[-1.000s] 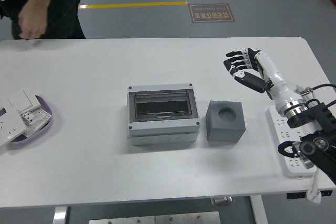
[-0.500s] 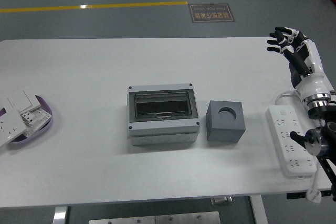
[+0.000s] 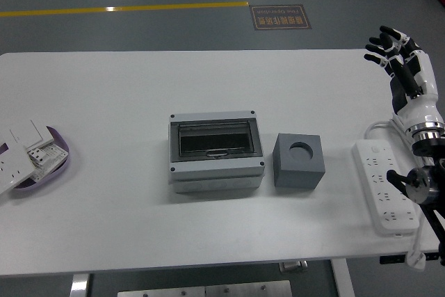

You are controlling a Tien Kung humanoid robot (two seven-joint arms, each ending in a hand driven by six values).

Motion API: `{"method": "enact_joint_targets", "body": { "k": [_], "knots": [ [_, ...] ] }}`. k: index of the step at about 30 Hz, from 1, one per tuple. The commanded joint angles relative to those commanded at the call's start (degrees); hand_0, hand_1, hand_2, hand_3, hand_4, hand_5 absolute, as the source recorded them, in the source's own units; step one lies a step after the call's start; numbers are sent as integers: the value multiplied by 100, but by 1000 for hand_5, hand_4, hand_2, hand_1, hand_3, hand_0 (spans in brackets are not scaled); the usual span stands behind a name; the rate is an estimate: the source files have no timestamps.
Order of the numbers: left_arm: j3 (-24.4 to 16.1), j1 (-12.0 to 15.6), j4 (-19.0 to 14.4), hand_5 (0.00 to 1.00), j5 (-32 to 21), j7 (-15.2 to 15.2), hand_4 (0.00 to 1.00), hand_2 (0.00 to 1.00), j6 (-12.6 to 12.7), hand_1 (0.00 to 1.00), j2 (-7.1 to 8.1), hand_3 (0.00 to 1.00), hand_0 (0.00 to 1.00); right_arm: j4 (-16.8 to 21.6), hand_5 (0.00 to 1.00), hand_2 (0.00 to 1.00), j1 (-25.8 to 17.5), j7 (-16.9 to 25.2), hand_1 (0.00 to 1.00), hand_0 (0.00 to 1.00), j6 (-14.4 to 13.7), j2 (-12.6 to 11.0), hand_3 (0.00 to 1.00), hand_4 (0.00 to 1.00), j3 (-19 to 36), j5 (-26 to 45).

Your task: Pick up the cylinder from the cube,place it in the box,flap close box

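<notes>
With the grey cube's (image 3: 299,161) socket empty and the clear-lidded grey plastic box (image 3: 216,151) shut, task looks finished; right hand (image 3: 400,52) raised, fingers spread, grasping nothing.

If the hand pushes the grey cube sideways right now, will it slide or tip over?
Probably slide. The cube sits flat on the smooth table and looks about as wide as tall, so tipping seems unlikely. Its top hole looks empty, so it may be fairly light.

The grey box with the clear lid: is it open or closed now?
Closed. The clear flap of the grey plastic box lies flat inside its frame. The dark grey cube beside it shows an empty round hole.
</notes>
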Motion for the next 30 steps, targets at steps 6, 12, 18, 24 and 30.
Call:
{"method": "enact_joint_targets", "body": {
  "k": [6,12,18,24,30],
  "knots": [
    [-57,11,-11,218,51,-3,691,619,-11,626,-3,636,593,28,239,638,-123,-23,650,677,-2,7,671,850,133,-5],
    [-101,1,-14,218,85,-9,691,619,-20,627,69,636,593,71,219,636,-130,-48,647,670,-11,22,661,828,249,-28],
    [-170,-50,-27,219,130,-21,691,619,-29,626,123,636,593,89,218,635,-199,-55,644,666,-16,14,656,821,378,-19],
    [-174,-72,-20,220,122,-19,691,619,-30,628,130,636,593,94,217,631,-207,-63,639,664,-16,33,646,819,460,-32],
    [-176,-83,-7,219,102,-22,691,619,-26,627,140,636,593,102,218,629,-212,-65,638,660,-24,60,643,816,492,-46]
  ]
}}
